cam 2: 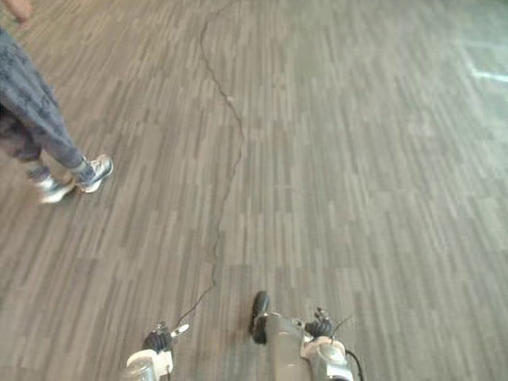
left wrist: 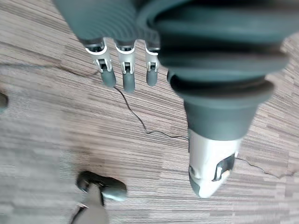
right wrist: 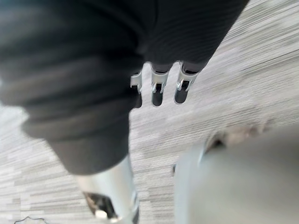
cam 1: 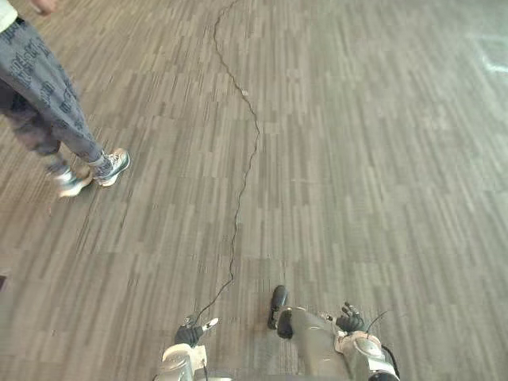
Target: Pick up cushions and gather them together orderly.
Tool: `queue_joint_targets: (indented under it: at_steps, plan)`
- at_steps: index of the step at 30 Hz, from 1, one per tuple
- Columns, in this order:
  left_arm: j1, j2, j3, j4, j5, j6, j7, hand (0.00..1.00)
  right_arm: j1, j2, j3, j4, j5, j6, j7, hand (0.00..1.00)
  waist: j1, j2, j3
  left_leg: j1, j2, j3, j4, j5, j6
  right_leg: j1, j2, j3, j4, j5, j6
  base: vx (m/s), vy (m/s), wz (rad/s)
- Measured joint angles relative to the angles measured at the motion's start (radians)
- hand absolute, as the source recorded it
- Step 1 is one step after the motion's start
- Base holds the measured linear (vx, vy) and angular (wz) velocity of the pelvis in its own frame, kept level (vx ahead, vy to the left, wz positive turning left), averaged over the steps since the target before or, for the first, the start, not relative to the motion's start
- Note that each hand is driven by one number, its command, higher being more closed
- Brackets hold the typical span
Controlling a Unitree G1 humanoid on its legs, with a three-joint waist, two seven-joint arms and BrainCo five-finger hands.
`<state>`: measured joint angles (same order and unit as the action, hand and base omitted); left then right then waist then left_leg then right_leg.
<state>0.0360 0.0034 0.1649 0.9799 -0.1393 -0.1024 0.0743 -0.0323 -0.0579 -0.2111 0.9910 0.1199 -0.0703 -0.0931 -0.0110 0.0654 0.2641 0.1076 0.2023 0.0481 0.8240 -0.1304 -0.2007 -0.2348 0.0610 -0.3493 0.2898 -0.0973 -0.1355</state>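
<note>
- Plainly, I cannot tell from these views where the cushions lie; ahead of the robot stretches striped grey carpet point(cam 1: 357, 159).
- A person point(cam 1: 44, 95) in patterned trousers and pale trainers point(cam 1: 111, 167) is stepping across the far left, well apart from both arms.
- The left hand point(left wrist: 124, 74) hangs above the carpet, fingers straight and side by side, thumb held apart, nothing in its grasp.
- The right hand point(right wrist: 158, 91) hangs low at the robot's other side, fingers loose rather than curled as far as I can judge, and it too is empty.
- My reading is that the task is at the searching or approaching stage, with no cushion yet reached.
- A cushion will probably be light, soft and squashy: it gives under pressure and sags if lifted by one corner.
- Taking it from two opposite edges, one hand on each, or scooping under its middle, should keep it flat.
- Soft fabric may slip through a shallow pinch, so a deep hold seems wiser for stacking neatly.
</note>
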Motion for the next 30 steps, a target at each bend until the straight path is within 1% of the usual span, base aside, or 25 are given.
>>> queue_joint_targets:
  at_steps: [1, 2, 3, 4, 5, 7, 8, 9, 10, 11, 12, 13, 14, 16, 18, 19, 20, 21, 22, 24, 25, 26, 27, 29, 30]
  plan:
    - [0.0, -0.001, 0.014, -0.015, 0.0, -0.001, -0.001, 0.0, 0.008, 0.003, 0.001, -0.004, 0.0, 0.002, -0.003, 0.0, 0.008, -0.001, 0.002, -0.059, 0.024, 0.016, 0.135, -0.038, 0.017, 0.057, 0.019, 0.008, -0.025, -0.017, -0.008, 0.56, -0.073, -0.18]
    - [0.005, 0.003, 0.025, -0.035, 0.0, -0.001, -0.001, 0.0, 0.02, 0.014, 0.001, -0.016, 0.001, 0.003, -0.006, 0.0, 0.021, -0.012, 0.006, -0.124, 0.042, 0.046, 0.23, -0.083, 0.038, 0.133, 0.03, 0.02, -0.058, -0.042, -0.02, 0.55, -0.071, -0.24]
    - [0.015, 0.013, 0.03, -0.06, -0.001, -0.002, 0.0, 0.0, 0.027, 0.032, 0.003, -0.026, 0.002, 0.003, -0.006, 0.0, 0.027, -0.035, 0.006, -0.19, 0.044, 0.082, 0.241, -0.113, 0.065, 0.197, 0.031, 0.042, -0.095, -0.059, -0.016, 0.5, -0.08, -0.28]
    - [0.019, 0.015, 0.036, -0.073, -0.001, -0.005, 0.0, 0.0, 0.029, 0.042, 0.009, -0.03, 0.006, 0.003, -0.006, 0.0, 0.032, -0.045, 0.003, -0.249, 0.043, 0.105, 0.22, -0.133, 0.088, 0.244, 0.031, 0.061, -0.125, -0.066, -0.008, 0.6, -0.075, -0.37]
    - [0.02, 0.018, 0.04, -0.081, -0.003, -0.008, 0.001, 0.0, 0.029, 0.049, 0.009, -0.026, 0.009, 0.002, -0.006, 0.0, 0.046, -0.051, 0.001, -0.304, 0.034, 0.126, 0.147, -0.156, 0.105, 0.289, 0.027, 0.084, -0.159, -0.059, 0.014, 0.48, -0.041, -0.59]
    - [0.021, 0.017, 0.043, -0.085, -0.014, -0.015, 0.001, 0.0, 0.022, 0.057, 0.007, -0.009, 0.009, 0.003, -0.006, 0.0, 0.072, -0.058, -0.001, -0.372, -0.016, 0.125, -0.14, -0.161, 0.113, 0.351, 0.011, 0.136, -0.206, -0.067, 0.039, 0.44, 0.059, -0.65]
    - [0.025, 0.017, 0.045, -0.085, -0.023, -0.018, 0.001, 0.0, 0.007, 0.057, 0.005, 0.01, 0.009, 0.003, -0.007, 0.0, 0.075, -0.058, -0.001, -0.391, -0.06, 0.087, -0.32, -0.124, 0.118, 0.382, -0.009, 0.154, -0.227, -0.078, 0.055, 0.6, 0.194, -0.54]
    - [0.026, 0.012, 0.044, -0.085, -0.035, -0.021, 0.003, 0.0, 0.007, 0.057, 0.002, 0.018, 0.009, 0.006, -0.007, 0.0, 0.082, -0.065, 0.003, -0.404, -0.102, 0.053, -0.524, -0.022, 0.103, 0.423, -0.035, 0.182, -0.251, -0.097, 0.082, 0.5, 0.205, -0.52]
    - [0.027, 0.012, 0.043, -0.085, -0.039, -0.022, 0.005, 0.0, 0.008, 0.056, 0.0, 0.023, 0.009, 0.005, -0.007, 0.0, 0.088, -0.065, 0.002, -0.401, -0.112, 0.046, -0.58, 0.022, 0.091, 0.444, -0.045, 0.198, -0.261, -0.106, 0.097, 0.61, 0.281, -0.58]
    - [0.026, 0.011, 0.04, -0.084, -0.04, -0.022, 0.005, 0.0, 0.01, 0.055, 0.001, 0.031, 0.008, 0.006, -0.007, 0.0, 0.094, -0.059, -0.002, -0.401, -0.121, 0.045, -0.612, 0.092, 0.086, 0.467, -0.057, 0.218, -0.273, -0.123, 0.123, 0.57, 0.272, -0.58]
    - [0.025, 0.013, 0.04, -0.078, -0.04, -0.021, 0.006, 0.0, 0.017, 0.062, -0.001, 0.039, 0.008, 0.006, -0.01, 0.0, 0.099, -0.066, -0.02, -0.391, -0.14, 0.055, -0.6, 0.176, 0.132, 0.49, -0.088, 0.237, -0.271, -0.147, 0.153, 0.58, 0.275, -0.48]
    - [0.025, 0.023, 0.039, -0.077, -0.039, -0.021, 0.005, 0.0, 0.014, 0.07, -0.002, 0.048, 0.006, 0.007, -0.01, 0.0, 0.098, -0.087, -0.022, -0.395, -0.158, 0.066, -0.576, 0.144, 0.159, 0.482, -0.114, 0.247, -0.246, -0.154, 0.163, 0.61, 0.257, -0.34]
    - [0.025, 0.026, 0.039, -0.078, -0.04, -0.02, 0.003, 0.0, 0.016, 0.076, -0.007, 0.046, 0.005, 0.008, -0.009, 0.0, 0.097, -0.096, -0.028, -0.406, -0.162, 0.083, -0.529, 0.104, 0.183, 0.452, -0.132, 0.26, -0.181, -0.155, 0.166, 0.58, 0.247, -0.3]
    - [0.023, 0.035, 0.03, -0.072, -0.039, -0.019, 0.005, 0.0, 0.025, 0.088, -0.021, 0.039, 0.005, 0.008, -0.008, 0.0, 0.104, -0.114, -0.036, -0.366, -0.17, 0.13, -0.46, 0.007, 0.21, 0.341, -0.17, 0.292, 0.134, -0.169, 0.201, 0.63, 0.277, -0.4]
    - [0.012, 0.059, -0.001, -0.05, -0.039, -0.011, 0.007, 0.0, 0.04, 0.098, -0.02, -0.001, 0.003, 0.006, -0.003, 0.0, 0.093, -0.13, -0.031, -0.278, -0.195, 0.149, -0.452, -0.058, 0.231, 0.223, -0.221, 0.305, 0.483, -0.112, 0.267, 0.53, 0.198, -0.27]
    - [0.013, 0.063, -0.008, -0.036, -0.039, -0.009, 0.007, 0.0, 0.043, 0.098, -0.018, -0.023, 0.0, -0.001, 0.001, 0.0, 0.075, -0.131, -0.029, -0.206, -0.198, 0.155, -0.453, -0.098, 0.237, 0.167, -0.247, 0.287, 0.657, -0.115, 0.263, 0.49, 0.151, -0.2]
    - [0.016, 0.062, -0.008, -0.032, -0.039, -0.007, 0.008, 0.0, 0.045, 0.097, -0.016, -0.036, -0.002, -0.001, 0.005, 0.0, 0.066, -0.127, -0.026, -0.162, -0.193, 0.162, -0.464, -0.117, 0.237, 0.139, -0.263, 0.252, 0.717, -0.127, 0.246, 0.46, 0.111, -0.38]
    - [0.018, 0.059, -0.008, -0.028, -0.039, -0.004, 0.008, 0.0, 0.047, 0.097, -0.015, -0.05, -0.003, -0.004, 0.011, 0.0, 0.065, -0.115, -0.024, -0.08, -0.175, 0.19, -0.499, -0.152, 0.23, 0.078, -0.289, 0.177, 0.743, -0.149, 0.211, 0.43, 0.081, -0.46]
    - [0.014, 0.058, -0.008, -0.028, -0.04, -0.003, 0.008, 0.0, 0.047, 0.099, -0.014, -0.058, -0.004, -0.004, 0.013, 0.0, 0.066, -0.115, -0.024, -0.052, -0.168, 0.202, -0.511, -0.166, 0.224, 0.05, -0.295, 0.142, 0.734, -0.159, 0.201, 0.43, 0.065, -0.67]
    - [0.017, 0.063, -0.008, -0.013, -0.039, -0.001, 0.008, 0.0, 0.04, 0.097, -0.011, -0.065, -0.003, -0.013, 0.015, 0.0, 0.064, -0.116, -0.022, 0.046, -0.142, 0.255, -0.569, -0.186, 0.202, -0.04, -0.293, 0.02, 0.62, -0.193, 0.186, 0.48, 0.031, -0.73]
    - [0.014, 0.064, -0.012, -0.006, -0.039, 0.0, 0.007, 0.0, 0.034, 0.086, -0.01, -0.063, -0.003, -0.015, 0.015, 0.0, 0.052, -0.115, -0.022, 0.098, -0.133, 0.283, -0.616, -0.186, 0.199, -0.084, -0.275, -0.061, 0.466, -0.185, 0.173, 0.45, 0.011, -0.57]
    - [0.013, 0.063, -0.016, -0.005, -0.039, 0.0, 0.007, 0.0, 0.03, 0.08, -0.01, -0.061, -0.003, -0.015, 0.015, 0.0, 0.047, -0.113, -0.021, 0.112, -0.13, 0.293, -0.633, -0.186, 0.196, -0.097, -0.264, -0.083, 0.396, -0.17, 0.167, 0.58, -0.019, -0.39]
    - [0.013, 0.063, -0.035, -0.005, -0.039, 0.0, 0.006, 0.0, 0.023, 0.063, -0.004, -0.056, -0.003, -0.014, 0.016, 0.0, 0.034, -0.106, -0.016, 0.146, -0.123, 0.305, -0.667, -0.188, 0.176, -0.119, -0.228, -0.117, 0.207, -0.098, 0.155, 0.42, -0.032, -0.12]
    - [0.012, 0.062, -0.05, 0.008, -0.034, -0.001, 0.003, 0.0, 0.023, 0.039, 0.009, -0.031, -0.004, -0.01, 0.016, 0.0, 0.01, -0.101, -0.013, 0.193, -0.122, 0.299, -0.686, -0.202, 0.143, -0.126, -0.187, -0.131, -0.009, 0.018, 0.134, 0.64, -0.091, 0.04]
    - [0.017, 0.064, -0.054, 0.013, -0.026, -0.001, 0.003, 0.0, 0.038, 0.03, 0.009, -0.03, 0.001, -0.008, 0.017, 0.0, 0.007, -0.102, -0.014, 0.229, -0.124, 0.29, -0.677, -0.218, 0.105, -0.116, -0.168, -0.118, -0.072, 0.096, 0.071, 0.64, -0.13, 0.06]
